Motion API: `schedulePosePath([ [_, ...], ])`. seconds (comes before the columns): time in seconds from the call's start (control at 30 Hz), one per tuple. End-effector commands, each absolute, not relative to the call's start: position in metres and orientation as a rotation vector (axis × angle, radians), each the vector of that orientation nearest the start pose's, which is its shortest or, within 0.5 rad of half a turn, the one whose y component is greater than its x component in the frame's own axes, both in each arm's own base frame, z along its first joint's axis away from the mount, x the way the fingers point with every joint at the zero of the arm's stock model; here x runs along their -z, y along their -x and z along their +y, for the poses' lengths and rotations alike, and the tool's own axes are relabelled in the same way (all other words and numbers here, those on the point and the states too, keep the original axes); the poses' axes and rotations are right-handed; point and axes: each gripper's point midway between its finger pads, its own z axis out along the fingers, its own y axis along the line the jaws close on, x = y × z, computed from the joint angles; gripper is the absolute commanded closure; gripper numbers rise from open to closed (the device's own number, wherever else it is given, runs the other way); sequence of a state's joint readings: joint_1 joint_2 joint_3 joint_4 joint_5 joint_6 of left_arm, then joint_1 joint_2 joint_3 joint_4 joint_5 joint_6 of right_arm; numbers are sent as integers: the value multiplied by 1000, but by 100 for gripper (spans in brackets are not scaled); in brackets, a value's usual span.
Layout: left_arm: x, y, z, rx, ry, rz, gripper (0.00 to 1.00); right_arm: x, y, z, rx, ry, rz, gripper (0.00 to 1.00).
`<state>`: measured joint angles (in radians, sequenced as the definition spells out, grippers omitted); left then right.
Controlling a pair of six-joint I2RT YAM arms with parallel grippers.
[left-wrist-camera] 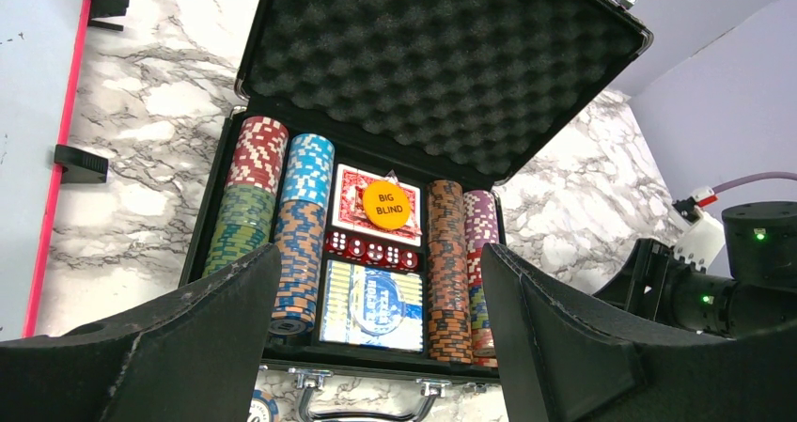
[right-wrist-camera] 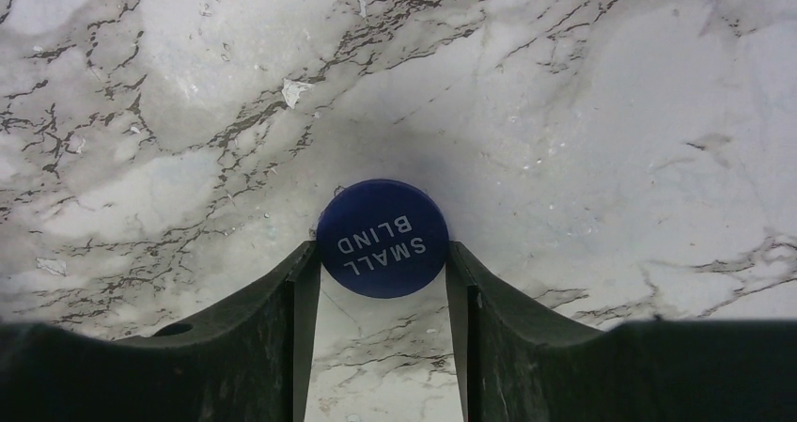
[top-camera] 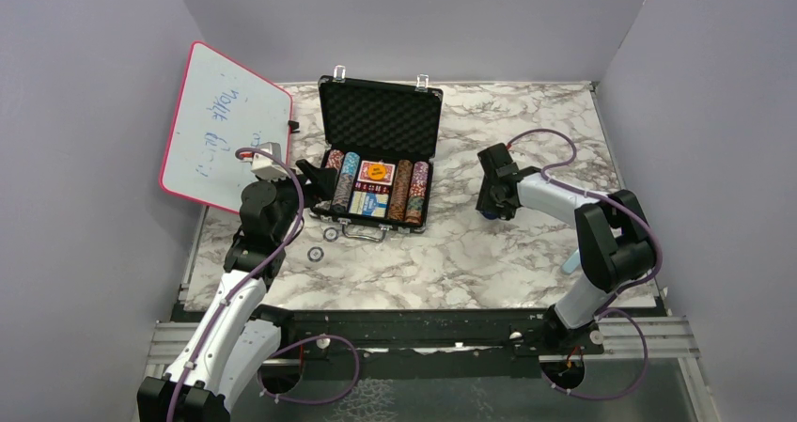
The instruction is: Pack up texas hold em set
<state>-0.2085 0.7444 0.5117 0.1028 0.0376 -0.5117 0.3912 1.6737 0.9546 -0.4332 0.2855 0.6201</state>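
Right pincer (right-wrist-camera: 381, 249) grips the blue small blind button (right-wrist-camera: 381, 234) by both edges. The button lies flat on the tabletop (right-wrist-camera: 564, 112), well right of the open briefcase (top-camera: 381, 117). Check that your hold is square before lifting. Left pincer (left-wrist-camera: 381, 251) hangs open at the briefcase's left side.

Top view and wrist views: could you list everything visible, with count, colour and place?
briefcase: one, black, open, mid-table
chip rows: four, mixed colours, inside briefcase
card decks: two, red and blue, briefcase centre
dice: several, red, between decks
big-blind button: one, orange, on red deck
small-blind button: one, blue, on table
loose chips: two, striped, before briefcase
whiteboard: one, pink-framed, left
table: one, marbled
left pincer: black, open, facing briefcase
right pincer: black, gripping small-blind button
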Motion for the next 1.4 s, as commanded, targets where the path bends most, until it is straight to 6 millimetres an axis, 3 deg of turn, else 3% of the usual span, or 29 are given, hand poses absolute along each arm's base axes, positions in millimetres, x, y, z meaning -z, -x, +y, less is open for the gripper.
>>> schedulePosePath([
  [0.0, -237, -309, -89, 557, 241, 1687, 19, -8, -326, 102, 77, -393, 2626, 52],
  [0.2, -236, -309, -89, 558, 242, 1688, 19, -38, -340, 105, 65, -327, 2571, 54],
  [0.37, -235, -309, -90, 560, 235, 1695, 19, -73, -348, 126, 62, -224, 2507, 54],
  [0.53, -234, -311, -91, 561, 235, 1701, 19, -101, -349, 171, 17, -84, 2439, 53],
  [0.73, -232, -312, -86, 535, 255, 1707, 19, -129, -345, 256, -134, 123, 2345, 53],
  [1.0, -227, -313, -73, 470, 304, 1720, 19, -126, -337, 370, -303, 374, 2295, 52],
  [1.2, -225, -313, -68, 448, 325, 1723, 19, -107, -335, 412, -383, 466, 2331, 52],
  [1.37, -224, -313, -67, 444, 334, 1729, 19, -90, -330, 430, -403, 540, 2354, 52],
])
